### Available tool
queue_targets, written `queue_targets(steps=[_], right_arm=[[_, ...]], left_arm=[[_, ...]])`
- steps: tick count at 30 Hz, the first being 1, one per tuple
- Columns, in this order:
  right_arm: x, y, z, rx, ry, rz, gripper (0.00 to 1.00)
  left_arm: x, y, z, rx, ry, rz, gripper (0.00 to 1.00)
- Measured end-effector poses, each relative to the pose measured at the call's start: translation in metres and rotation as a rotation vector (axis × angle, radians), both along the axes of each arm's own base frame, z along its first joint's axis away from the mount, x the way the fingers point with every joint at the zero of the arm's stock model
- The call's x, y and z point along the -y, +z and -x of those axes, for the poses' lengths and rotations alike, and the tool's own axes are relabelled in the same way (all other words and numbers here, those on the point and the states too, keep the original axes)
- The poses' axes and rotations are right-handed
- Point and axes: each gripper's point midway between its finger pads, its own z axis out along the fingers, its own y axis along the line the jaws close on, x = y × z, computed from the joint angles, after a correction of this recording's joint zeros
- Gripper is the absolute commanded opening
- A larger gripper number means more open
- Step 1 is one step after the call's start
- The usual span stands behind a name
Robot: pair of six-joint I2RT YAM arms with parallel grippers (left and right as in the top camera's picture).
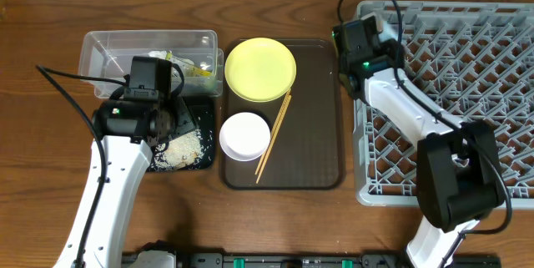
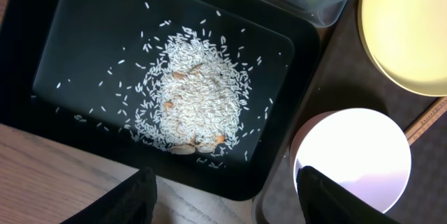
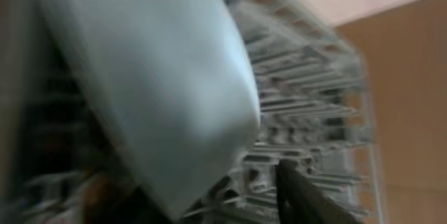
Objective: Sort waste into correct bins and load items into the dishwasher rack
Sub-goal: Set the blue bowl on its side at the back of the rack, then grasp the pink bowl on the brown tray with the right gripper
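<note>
My left gripper is open and empty, over the near edge of the black tray, which holds a pile of rice scraps. The yellow-green wrapper lies in the clear tub. The yellow plate, white bowl and chopsticks lie on the brown serving tray. My right gripper is at the grey rack's far left corner. In the blurred right wrist view the light blue bowl stands against the pegs, and the fingers look spread. The green cup is out of view.
The black tray sits just in front of the clear tub, left of the serving tray. The white bowl is close to my left gripper's right finger. The rack fills the table's right side.
</note>
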Motion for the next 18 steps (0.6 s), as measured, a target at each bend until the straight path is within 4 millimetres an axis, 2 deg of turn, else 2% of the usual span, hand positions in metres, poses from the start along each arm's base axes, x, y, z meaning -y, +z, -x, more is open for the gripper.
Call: queue_targets(steps=[2,4,8,10,11,14,18], right_arm=[[-0.011,0.003,0.001,0.002,0.035,-0.070,0.64],[-0.020,0.017,0.002,0.024,0.071,-0.138,0.64],[-0.042,0.061,0.013,0.083,0.172,-0.319,0.65],[-0.063,0.082,0.023,0.101,0.248,-0.458,0.65],[-0.072,0.086,0.027,0.096,0.279,-0.512,0.64],[-0.114,0.087,0.042,0.031,0.394,-0.700,0.59],[-0.166,0.059,0.072,-0.158,0.492,-0.859,0.57]], left_arm=[[0.000,0.000,0.000,-0.001,0.000,0.000,0.67],[0.000,0.000,0.001,-0.004,0.000,-0.001,0.67],[-0.003,-0.001,0.004,-0.016,0.006,-0.018,0.67],[-0.008,-0.002,0.007,-0.029,0.016,-0.037,0.67],[-0.011,-0.003,0.009,-0.038,0.024,-0.045,0.67],[-0.026,-0.003,0.014,-0.056,0.073,-0.057,0.67],[-0.049,-0.004,0.020,-0.072,0.165,-0.060,0.68]])
